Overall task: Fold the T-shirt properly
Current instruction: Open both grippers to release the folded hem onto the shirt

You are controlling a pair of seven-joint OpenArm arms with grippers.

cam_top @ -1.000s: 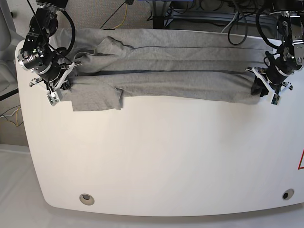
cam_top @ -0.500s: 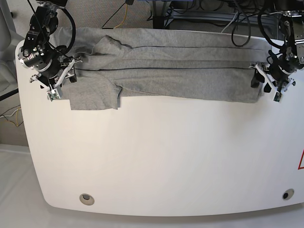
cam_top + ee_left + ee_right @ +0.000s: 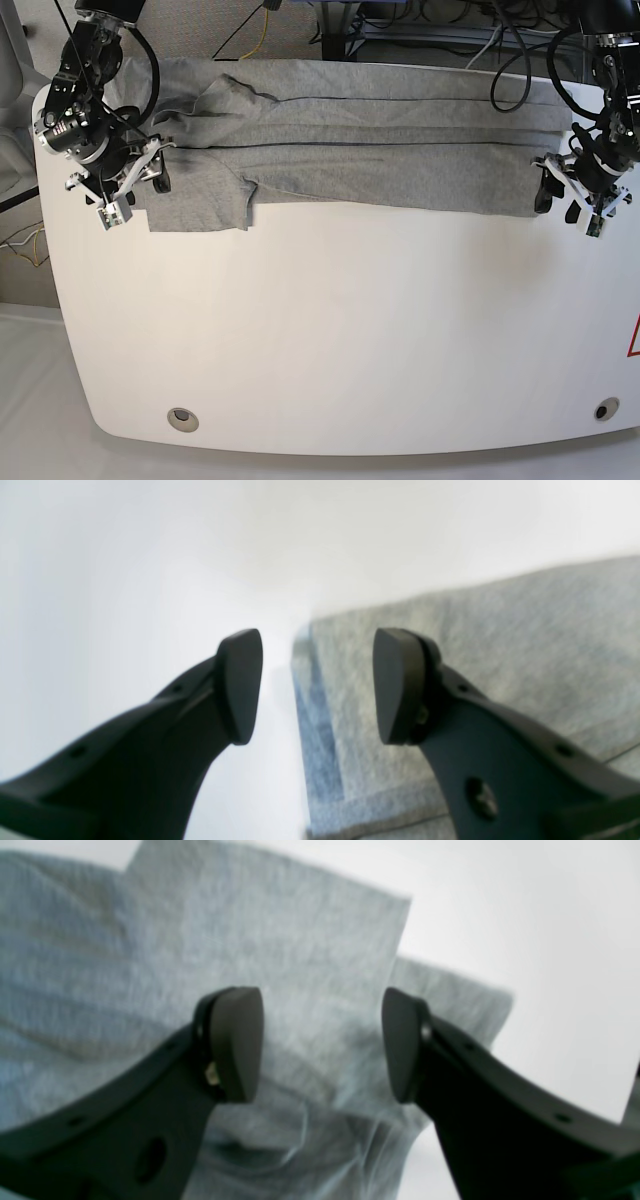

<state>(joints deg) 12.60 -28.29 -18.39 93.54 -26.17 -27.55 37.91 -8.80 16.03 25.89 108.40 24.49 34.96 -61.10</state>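
The heather-grey T-shirt (image 3: 350, 150) lies flat across the far part of the white table (image 3: 350, 330), folded lengthwise into a long band, plain side up. One sleeve (image 3: 200, 205) sticks out toward the front at the left end. My left gripper (image 3: 565, 200) is open at the shirt's right end. In the left wrist view its fingertips (image 3: 317, 685) straddle the corner of the T-shirt (image 3: 500, 645), holding nothing. My right gripper (image 3: 135, 195) is open at the left end. In the right wrist view the right gripper (image 3: 320, 1040) hovers over the sleeve cloth (image 3: 150, 940).
Two round holes (image 3: 181, 418) (image 3: 605, 410) sit near the table's front edge. A red marking (image 3: 633, 340) shows at the right rim. Cables (image 3: 420, 25) and equipment crowd the floor beyond the far edge.
Both grippers have opened and let go of the shirt's ends. The lifted front layer has dropped flat, and both grippers have drawn slightly outward.
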